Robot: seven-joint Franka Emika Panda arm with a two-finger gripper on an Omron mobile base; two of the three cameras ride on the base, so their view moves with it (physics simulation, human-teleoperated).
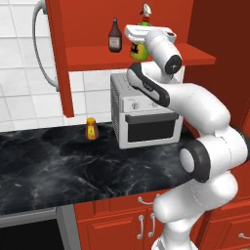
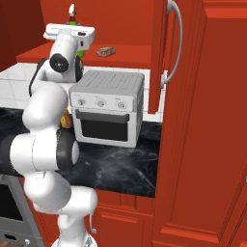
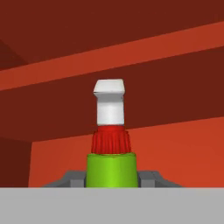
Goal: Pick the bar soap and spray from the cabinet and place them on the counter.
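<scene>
Hand view: green spray [image 3: 110, 168] right in the middle, very close, with a red ring and a white nozzle on top. Two grey fingertips [image 3: 70, 179] tight against the bottle, one on each side, so clamped on it. Red back wall of the cabinet [image 3: 175, 148] behind.

Left base view: spray [image 1: 139, 49] standing upright on the red shelf of the cabinet [image 1: 88, 56], mostly hidden by the white hand. Gripper [image 1: 138, 35] wrapped around the bottle's neck. Dark brown bottle [image 1: 114, 36] just beside, on the same shelf, to the left. Grey toaster oven [image 1: 144, 114] under the shelf, sitting on the black counter [image 1: 58, 166]. Small orange bottle [image 1: 91, 129] on the counter, left of the oven.

Right base view: bar soap [image 2: 106, 51] lying flat on the shelf, right of the spray [image 2: 73, 21], not touching it. Gripper [image 2: 72, 34] up at the bottle. Open cabinet door with a long curved silver handle [image 2: 176, 43] on the right.
</scene>
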